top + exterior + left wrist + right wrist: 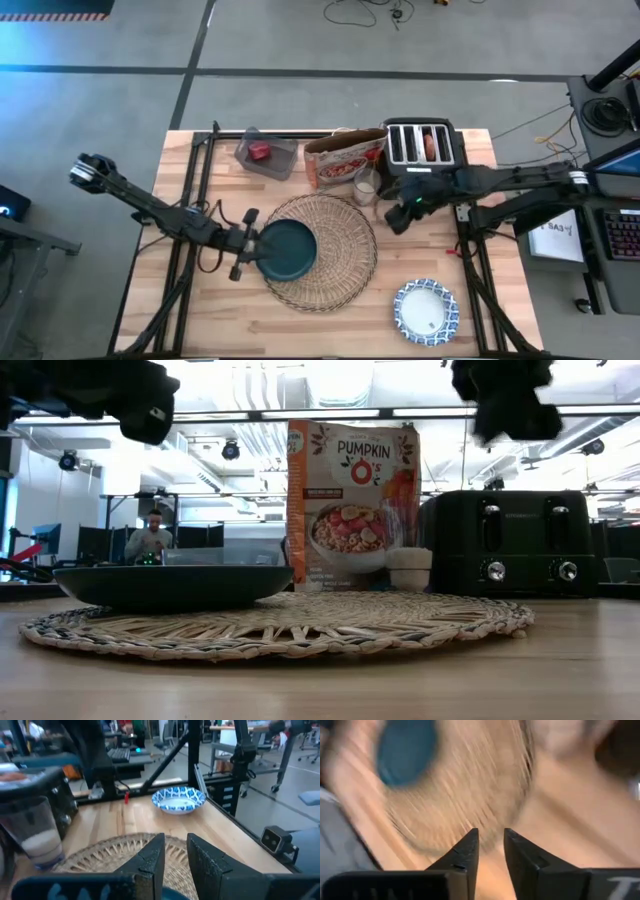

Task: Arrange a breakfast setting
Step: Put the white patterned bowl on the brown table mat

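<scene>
While the left gripper [250,243] sits at the left edge of the placemat [340,262], fingers empty and well above the dark teal plate [290,250], the right gripper [398,216] hangs clear of the table just right of the mat's far-right edge, in front of the toaster [424,143]. Its fingers show a narrow gap with nothing between them.

The next move looks to turn on the bowl [427,309], sitting on the near right of the table, well apart from the mat. It lies straight toward the near side from the right gripper, and that arm is plainly the closer one.

The small glass [367,186] stands at the mat's far edge, just left of the right gripper, in front of the cereal box [343,157].

The high view gives the layout; the low view shows the plate resting flat on the mat. The left wrist view reveals the glass holds something white. No spoon shows anywhere.
</scene>
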Controlling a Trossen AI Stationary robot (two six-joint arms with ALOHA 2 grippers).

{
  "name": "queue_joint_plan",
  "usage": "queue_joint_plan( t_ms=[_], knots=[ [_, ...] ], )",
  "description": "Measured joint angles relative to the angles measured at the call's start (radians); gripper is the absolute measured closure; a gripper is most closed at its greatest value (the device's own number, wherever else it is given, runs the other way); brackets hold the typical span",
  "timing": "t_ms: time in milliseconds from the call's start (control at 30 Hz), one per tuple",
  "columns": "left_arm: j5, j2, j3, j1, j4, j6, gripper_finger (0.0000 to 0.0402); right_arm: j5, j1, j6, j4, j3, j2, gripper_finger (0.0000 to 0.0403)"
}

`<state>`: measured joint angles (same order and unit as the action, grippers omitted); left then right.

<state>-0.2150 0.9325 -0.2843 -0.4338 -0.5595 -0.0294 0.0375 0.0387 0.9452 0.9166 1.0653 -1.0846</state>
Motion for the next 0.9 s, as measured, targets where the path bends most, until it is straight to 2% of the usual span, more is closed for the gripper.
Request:
queue_joint_plan(
  t_ms=[133,333,500,633,900],
  knots=[
    [-0.001,-0.07,0.008,0.002,0.004,-0.044,0.0335,0.068,0.052,0.001,0.134,0.049,-0.099,0.03],
    [0.0,-0.129,0.012,0.002,0.026,-0.096,0.0335,0.07,0.199,-0.027,0.227,0.103,-0.206,0.0305],
    [0.05,-0.12,0.005,0.001,0.026,-0.119,0.0335,0.077,0.334,-0.027,0.225,0.112,-0.27,0.0314],
    [0.05,-0.099,0.005,-0.005,0.019,-0.118,0.0335,0.078,0.435,-0.03,0.224,0.119,-0.327,0.0322],
    [0.051,-0.04,0.005,-0.032,-0.066,-0.129,0.0335,0.075,0.56,-0.145,0.222,0.119,-0.407,0.0335]
  ],
)
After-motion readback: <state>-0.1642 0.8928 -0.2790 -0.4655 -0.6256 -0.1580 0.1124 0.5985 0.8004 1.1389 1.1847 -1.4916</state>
